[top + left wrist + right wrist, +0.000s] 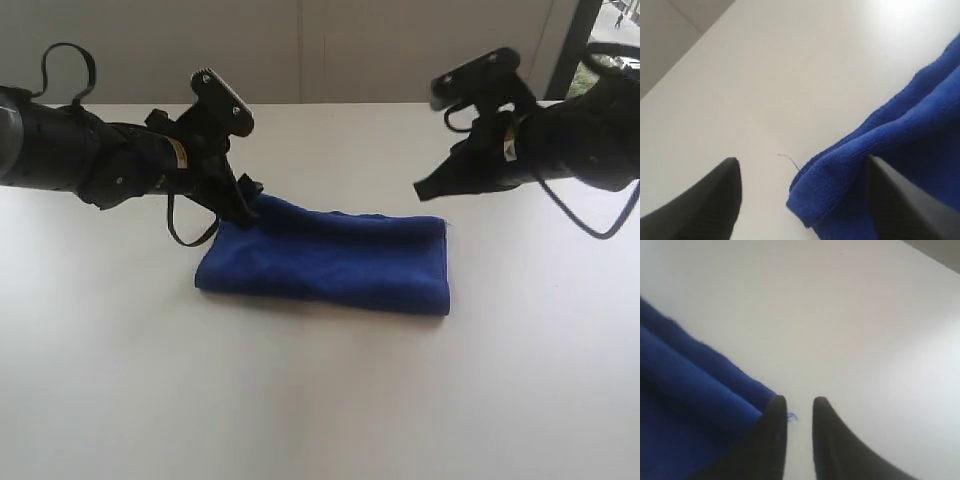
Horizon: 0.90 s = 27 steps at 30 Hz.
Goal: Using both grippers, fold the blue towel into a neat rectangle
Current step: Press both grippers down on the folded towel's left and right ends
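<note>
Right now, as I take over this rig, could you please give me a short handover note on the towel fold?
Left end effector: open, straddling a corner of the blue towel, gripping nothing.
Right end effector: narrowly open, empty, just off the other end's corner.
Towel: doubled over, roughly rectangular, flat on the table.
Done: fold laid, neither end held.
Left: probably close both grippers and lower them to smooth the towel; check edges line up.
</note>
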Motion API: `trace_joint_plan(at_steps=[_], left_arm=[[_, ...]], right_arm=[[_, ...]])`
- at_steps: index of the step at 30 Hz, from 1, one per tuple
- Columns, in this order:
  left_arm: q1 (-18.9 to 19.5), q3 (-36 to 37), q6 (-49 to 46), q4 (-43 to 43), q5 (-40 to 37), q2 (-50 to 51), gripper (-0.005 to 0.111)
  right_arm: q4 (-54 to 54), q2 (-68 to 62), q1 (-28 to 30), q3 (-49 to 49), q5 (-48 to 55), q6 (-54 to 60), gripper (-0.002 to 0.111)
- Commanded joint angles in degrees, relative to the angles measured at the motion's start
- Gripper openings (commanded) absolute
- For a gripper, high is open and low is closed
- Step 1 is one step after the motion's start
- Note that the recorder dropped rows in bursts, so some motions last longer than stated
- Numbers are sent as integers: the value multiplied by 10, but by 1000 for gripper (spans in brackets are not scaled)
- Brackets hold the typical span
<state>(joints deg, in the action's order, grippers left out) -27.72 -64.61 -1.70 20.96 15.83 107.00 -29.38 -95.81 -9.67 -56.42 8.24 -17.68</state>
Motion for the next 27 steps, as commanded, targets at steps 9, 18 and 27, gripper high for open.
trace_joint_plan(at_steps=[9, 18, 27], left_arm=[[2, -2, 154, -7, -191, -31, 0], [-3, -2, 160, -82, -200, -26, 0], [-38, -2, 144, -83, -204, 16, 0]], right_arm=[[220, 21, -6, -3, 160, 59, 0], [470, -30, -6, -3, 179, 239, 0], [556, -59, -6, -3, 187, 310, 0]])
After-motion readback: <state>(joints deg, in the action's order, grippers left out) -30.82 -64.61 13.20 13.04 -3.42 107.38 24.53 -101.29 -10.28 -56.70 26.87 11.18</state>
